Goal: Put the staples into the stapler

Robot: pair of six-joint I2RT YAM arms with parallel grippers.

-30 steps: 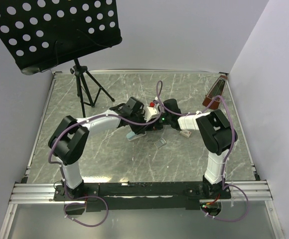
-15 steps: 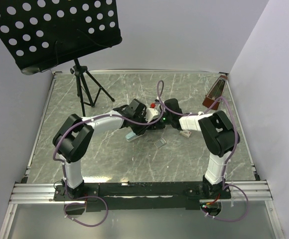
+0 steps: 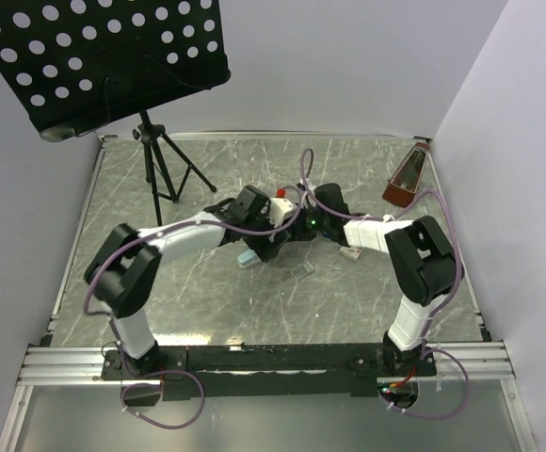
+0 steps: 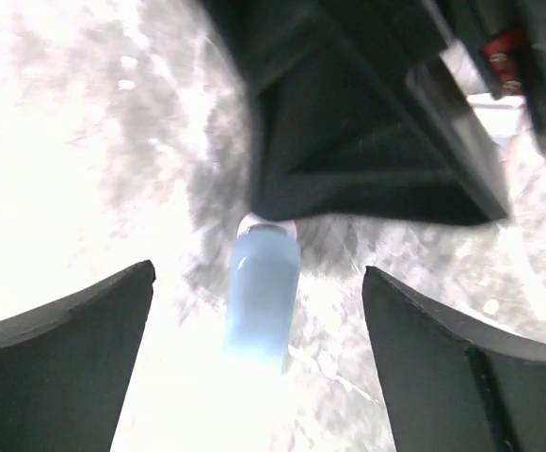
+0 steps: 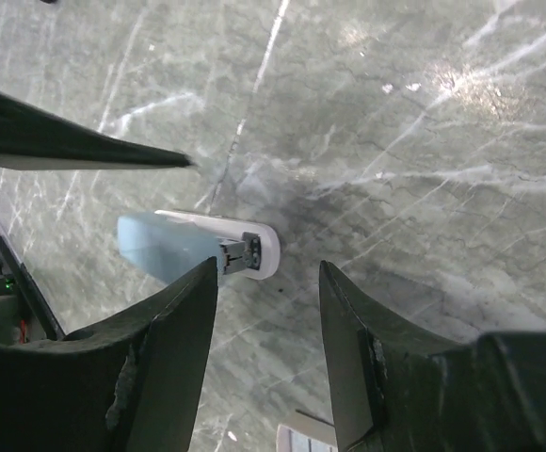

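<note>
Stapler (image 4: 262, 299) lies free on bench (image 5: 424, 141); left fingers (image 4: 61, 363) wide open astride it, right fingers (image 5: 160, 358) parted, empty, probably to steady it.

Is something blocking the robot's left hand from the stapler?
No. The pale blue stapler lies on the table inside the open left hand, with nothing in between. The right arm hangs just beyond it.

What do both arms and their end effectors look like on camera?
Both the left arm and right arm have white links, bulky black joints and looping purple cables. The left end effector and right end effector have thick, black, curved fingers.
</note>
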